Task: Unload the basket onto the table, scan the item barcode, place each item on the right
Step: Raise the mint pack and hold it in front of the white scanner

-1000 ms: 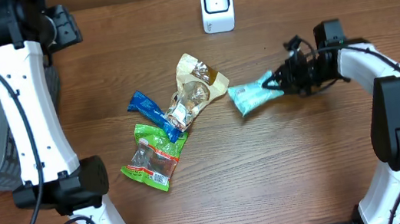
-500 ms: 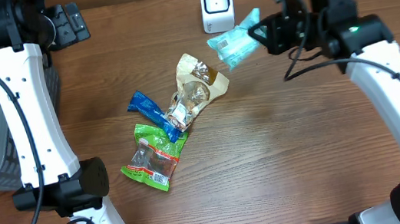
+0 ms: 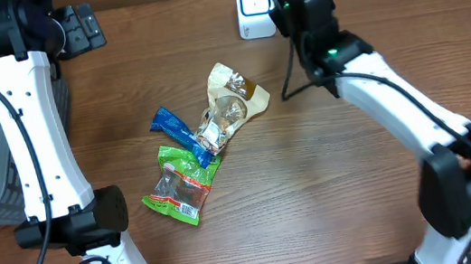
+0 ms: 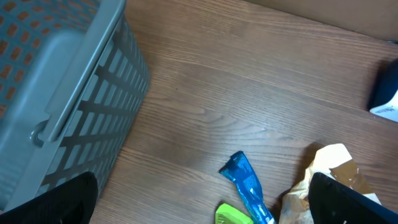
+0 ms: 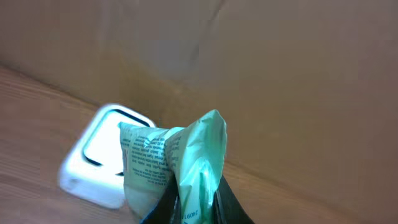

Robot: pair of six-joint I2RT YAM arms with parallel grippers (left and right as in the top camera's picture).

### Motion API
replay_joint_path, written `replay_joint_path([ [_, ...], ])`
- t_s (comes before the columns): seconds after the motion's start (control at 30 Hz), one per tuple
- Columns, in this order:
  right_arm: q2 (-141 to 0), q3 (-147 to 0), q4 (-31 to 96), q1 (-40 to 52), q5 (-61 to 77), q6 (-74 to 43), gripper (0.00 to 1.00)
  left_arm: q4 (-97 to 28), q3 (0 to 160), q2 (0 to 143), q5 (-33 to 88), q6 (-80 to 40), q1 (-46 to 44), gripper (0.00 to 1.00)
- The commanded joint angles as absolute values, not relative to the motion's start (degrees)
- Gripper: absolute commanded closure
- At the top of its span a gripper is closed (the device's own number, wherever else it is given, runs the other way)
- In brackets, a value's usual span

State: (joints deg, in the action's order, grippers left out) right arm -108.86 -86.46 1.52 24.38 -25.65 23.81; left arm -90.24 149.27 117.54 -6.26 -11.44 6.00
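I have the right pincer [image 5: 186, 204] clamped tight on the lower end of a mint-green packet [image 5: 169, 155], which stands up out of the jaws. The white scanner [image 5: 102, 158] sits on the surface just beyond the pincer and to its left, with the packet close in front of it. I judge the pick-up done and the carry still under way. What is left after that is the read itself: small print shows on the side facing my wrist camera, but I cannot tell whether a barcode faces the scanner's window, nor whether it has registered.

The left pincer [image 3: 76, 30] hangs fully open and empty, well away from the scanner, with a grey basket [image 4: 56, 93] below and to one side of it. A blue wrapper [image 3: 179, 132], a beige pouch [image 3: 230, 105] and a green packet [image 3: 178, 183] lie untouched in a cluster far behind the right pincer.

A second ago the mint-green packet lay on the surface beside that cluster, already gripped. It has since been lifted and swung across towards the scanner, where the arm now hides it from overhead. The left pincer has widened to full spread.
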Motion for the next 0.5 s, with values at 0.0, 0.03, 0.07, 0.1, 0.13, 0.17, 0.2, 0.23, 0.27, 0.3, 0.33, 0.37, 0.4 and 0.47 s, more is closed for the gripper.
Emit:
replay_joint_path([
  [0.0,-113.3,-87.4,-7.0,25.1,-33.2,37.5,0.96,-90.1,149.9,116.0,-6.5,-10.7,5.9,0.00],
  [0.03,-114.6,-87.4,-10.2,25.3,-33.5,40.0,0.96,-90.1,149.9,116.0,-6.5,-10.7,5.9,0.00],
  [0.07,-116.0,-87.4,-13.7,25.4,-33.5,43.0,0.96,-90.1,149.9,116.0,-6.5,-10.7,5.9,0.00],
  [0.1,-117.3,-87.4,-17.0,25.5,-33.4,45.6,0.96,-90.1,149.9,116.0,-6.5,-10.7,5.9,0.00],
  [0.13,-118.5,-87.4,-19.8,25.6,-33.4,47.6,0.96,-90.1,149.9,116.0,-6.5,-10.7,5.9,0.00],
  [0.17,-119.9,-87.4,-22.8,25.6,-33.1,50.2,0.96,-90.1,149.9,116.0,-6.5,-10.7,5.9,0.00],
  [0.2,-120.8,-87.4,-23.9,25.6,-32.3,51.8,0.96,-90.1,149.9,116.0,-6.5,-10.7,5.9,0.00],
  [0.23,-121.8,-87.4,-24.4,25.6,-30.7,53.4,0.96,-90.1,149.9,116.0,-6.5,-10.7,5.9,0.00],
  [0.27,-122.3,-87.4,-24.7,25.6,-29.8,54.0,0.96,-90.1,149.9,116.0,-6.5,-10.7,5.9,0.00],
  [0.3,-122.9,-87.4,-25.5,25.7,-28.9,54.3,0.96,-90.1,149.9,116.0,-6.5,-10.7,5.8,0.00],
  [0.33,-123.4,-87.4,-26.2,25.7,-28.3,54.5,0.96,-90.1,149.9,116.0,-6.5,-10.7,5.9,0.00],
  [0.37,-123.7,-87.4,-27.2,25.8,-28.1,54.5,0.96,-90.1,149.9,116.0,-6.5,-10.7,5.9,0.00],
  [0.4,-124.4,-87.4,-29.1,26.4,-27.9,54.5,0.96,-90.1,149.9,116.0,-6.5,-10.7,5.9,0.00],
  [0.47,-124.9,-87.4,-29.3,26.9,-27.1,54.5,0.96,-90.1,149.9,116.0,-6.5,-10.7,5.9,0.00],
])
